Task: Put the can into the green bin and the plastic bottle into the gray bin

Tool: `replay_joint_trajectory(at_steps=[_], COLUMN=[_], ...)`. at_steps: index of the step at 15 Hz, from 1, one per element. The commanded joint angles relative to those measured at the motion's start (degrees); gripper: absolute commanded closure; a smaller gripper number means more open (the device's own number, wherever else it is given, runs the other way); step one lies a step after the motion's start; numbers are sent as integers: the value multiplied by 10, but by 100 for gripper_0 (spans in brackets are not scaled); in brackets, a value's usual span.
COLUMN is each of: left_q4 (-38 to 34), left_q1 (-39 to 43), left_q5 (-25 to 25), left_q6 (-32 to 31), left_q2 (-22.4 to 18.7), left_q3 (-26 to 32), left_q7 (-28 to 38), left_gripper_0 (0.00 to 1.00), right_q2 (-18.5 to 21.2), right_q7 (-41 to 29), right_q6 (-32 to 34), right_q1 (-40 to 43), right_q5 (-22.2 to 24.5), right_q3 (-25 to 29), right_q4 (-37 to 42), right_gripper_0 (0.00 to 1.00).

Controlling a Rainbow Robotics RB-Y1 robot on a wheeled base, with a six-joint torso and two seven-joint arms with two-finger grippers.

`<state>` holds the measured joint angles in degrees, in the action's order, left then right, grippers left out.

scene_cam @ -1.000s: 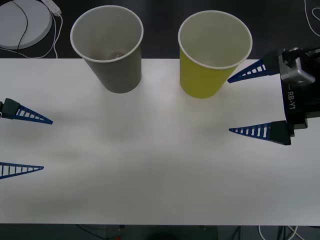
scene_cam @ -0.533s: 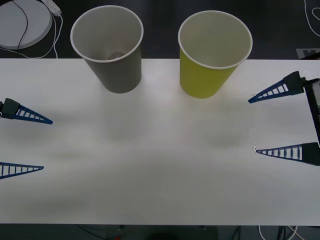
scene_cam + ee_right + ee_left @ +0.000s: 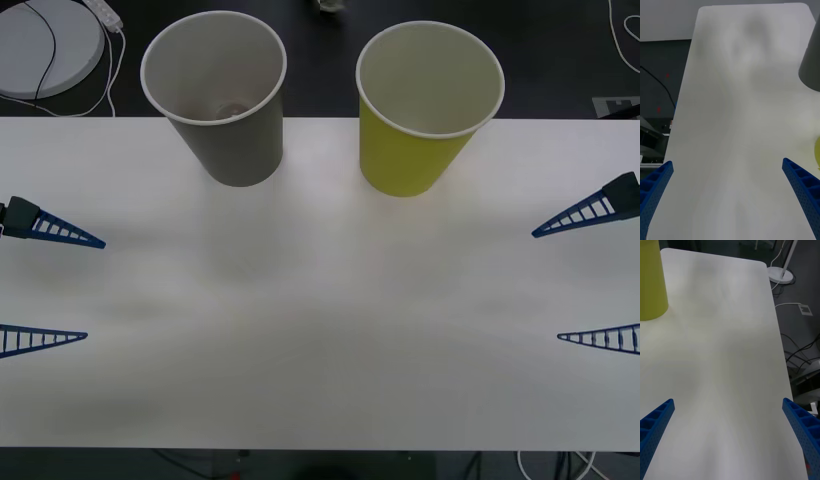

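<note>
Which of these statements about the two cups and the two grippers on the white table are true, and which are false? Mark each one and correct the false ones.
1. The gray bin stands to the robot's left of the green bin. True.
2. The green bin lies tipped on its side. False: it stands upright, like the gray bin.
3. The right gripper is open. True.
4. The left gripper grips the gray bin. False: it is open at the table's left edge, apart from both bins.
5. The two bins touch each other. False: a strip of table shows between them.
</note>
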<state>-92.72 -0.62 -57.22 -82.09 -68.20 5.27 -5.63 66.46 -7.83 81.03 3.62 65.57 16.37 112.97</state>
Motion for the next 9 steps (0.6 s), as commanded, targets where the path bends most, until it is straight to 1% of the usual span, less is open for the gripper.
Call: replay_joint_trajectory(at_steps=[1, 9], left_q4=[0, 0], left_q1=[0, 0], left_q5=[0, 0], left_q6=[0, 0], left_q2=[0, 0], left_q3=[0, 0], left_q7=[0, 0], left_gripper_0=[0, 0], right_q2=[0, -2], right_q7=[9, 15], right_q6=[0, 3], right_q1=[12, 14], right_q5=[-4, -6], right_q3=[3, 3], right_q4=[1, 2], right_gripper_0=[0, 0])
